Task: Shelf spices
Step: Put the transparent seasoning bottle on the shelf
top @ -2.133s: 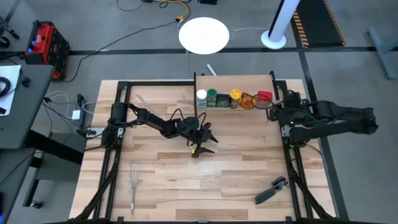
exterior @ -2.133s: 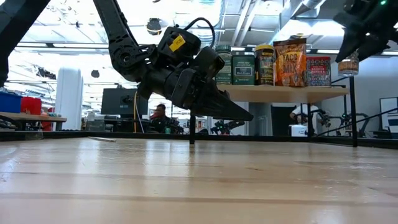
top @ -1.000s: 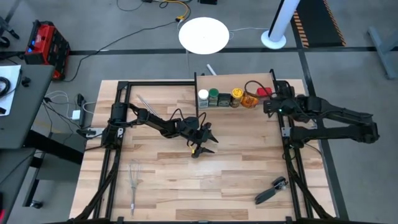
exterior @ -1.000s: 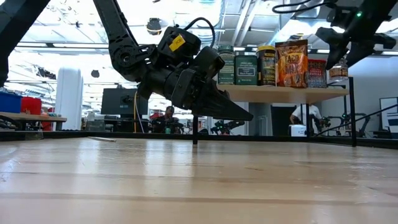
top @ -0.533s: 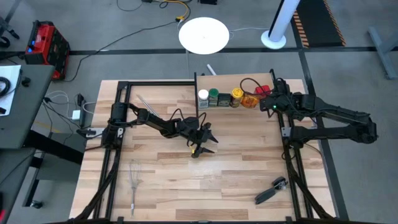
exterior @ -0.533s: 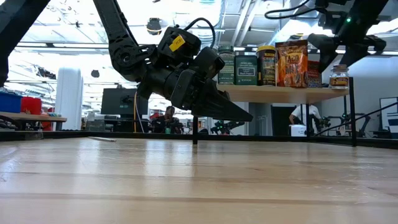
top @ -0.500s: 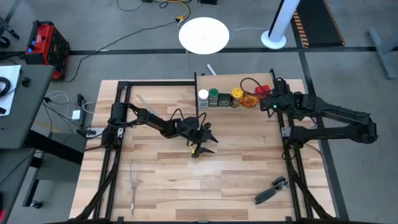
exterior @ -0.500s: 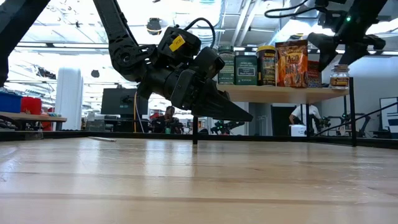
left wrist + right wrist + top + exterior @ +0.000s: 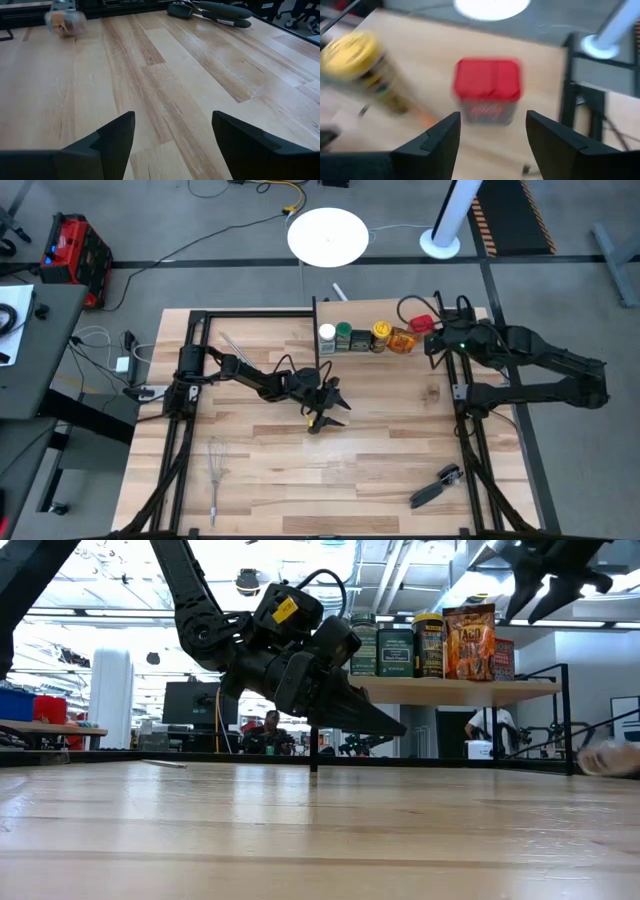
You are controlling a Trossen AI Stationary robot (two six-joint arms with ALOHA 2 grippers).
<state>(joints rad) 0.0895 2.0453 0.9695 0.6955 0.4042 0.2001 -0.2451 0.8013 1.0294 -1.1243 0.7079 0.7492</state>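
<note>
The shelf (image 9: pixel 372 352) stands at the table's far edge, its pale board (image 9: pixel 450 690) carrying a row of spices: white-capped (image 9: pixel 325 333), green-capped (image 9: pixel 343 333), dark square (image 9: pixel 360 337), yellow-capped (image 9: pixel 380 332), orange (image 9: pixel 400 340), red (image 9: pixel 422 325). A small clear jar (image 9: pixel 605 758), blurred, is low on the table by the shelf's right end, also in the left wrist view (image 9: pixel 62 21). My right gripper (image 9: pixel 545 580) is open above the shelf's right end, over the red tin (image 9: pixel 487 90). My left gripper (image 9: pixel 325 412) hovers open over the table's middle.
A black-handled tool (image 9: pixel 435 485) lies near the right near corner and a wire whisk (image 9: pixel 216 470) near the left near corner. Black frame rails run along both table sides. Bare wood lies between the shelf and the near edge.
My right gripper carried the small clear jar to the shelf's right end, then opened and rose. The jar dropped off the shelf's end and now shows blurred, low on the table to the right of the end post. The left arm kept still.
</note>
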